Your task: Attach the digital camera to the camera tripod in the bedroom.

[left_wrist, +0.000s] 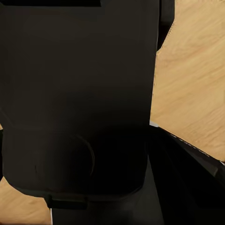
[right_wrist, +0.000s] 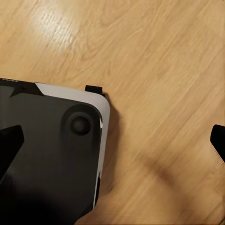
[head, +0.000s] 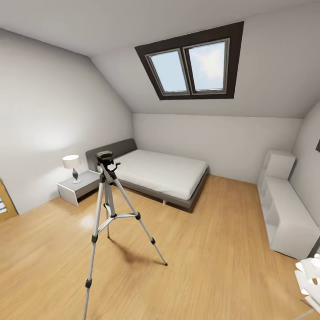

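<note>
The camera tripod (head: 106, 209) stands on the light wood floor of the bedroom, left of centre in the head view, a few steps ahead of me. Its silver legs are spread, and its black pan head (head: 106, 161) with a side handle sits at the top. I cannot make out a digital camera with a red dot anywhere. In the right wrist view my right gripper (right_wrist: 114, 143) hangs open over the floor beside my own dark base (right_wrist: 51, 154), its fingertips (right_wrist: 9, 145) at the picture's two sides. The left wrist view looks at black robot body (left_wrist: 75, 93) with wood floor beyond.
A low grey bed (head: 162, 175) stands against the far wall under a dark-framed skylight (head: 192, 66). A white nightstand (head: 78, 186) with a lamp is to its left. White shelves (head: 284, 209) line the right wall. A white folded object (head: 311, 278) sits at the lower right.
</note>
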You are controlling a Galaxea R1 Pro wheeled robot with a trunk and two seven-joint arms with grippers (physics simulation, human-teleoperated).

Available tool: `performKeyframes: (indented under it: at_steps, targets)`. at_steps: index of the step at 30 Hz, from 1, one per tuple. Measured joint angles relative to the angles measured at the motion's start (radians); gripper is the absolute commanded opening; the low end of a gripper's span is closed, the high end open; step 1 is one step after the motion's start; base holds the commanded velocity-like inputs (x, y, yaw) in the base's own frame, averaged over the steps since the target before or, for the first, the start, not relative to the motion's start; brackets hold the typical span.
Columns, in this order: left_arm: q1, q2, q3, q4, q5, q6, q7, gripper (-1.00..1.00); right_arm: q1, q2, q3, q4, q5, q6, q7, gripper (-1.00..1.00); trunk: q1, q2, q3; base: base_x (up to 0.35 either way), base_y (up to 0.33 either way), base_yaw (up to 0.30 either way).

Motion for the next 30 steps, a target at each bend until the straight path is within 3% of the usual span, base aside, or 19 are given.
performKeyframes:
  at_steps: [30]
  targets:
    - [0.000,0.001,-0.001,0.000,0.000,0.000,0.000,-1.00,0.000,-0.001,0.000,0.000,-0.004,0.000,-0.001,1.00,0.000,0.000,0.016,0.000,0.000,0.295]
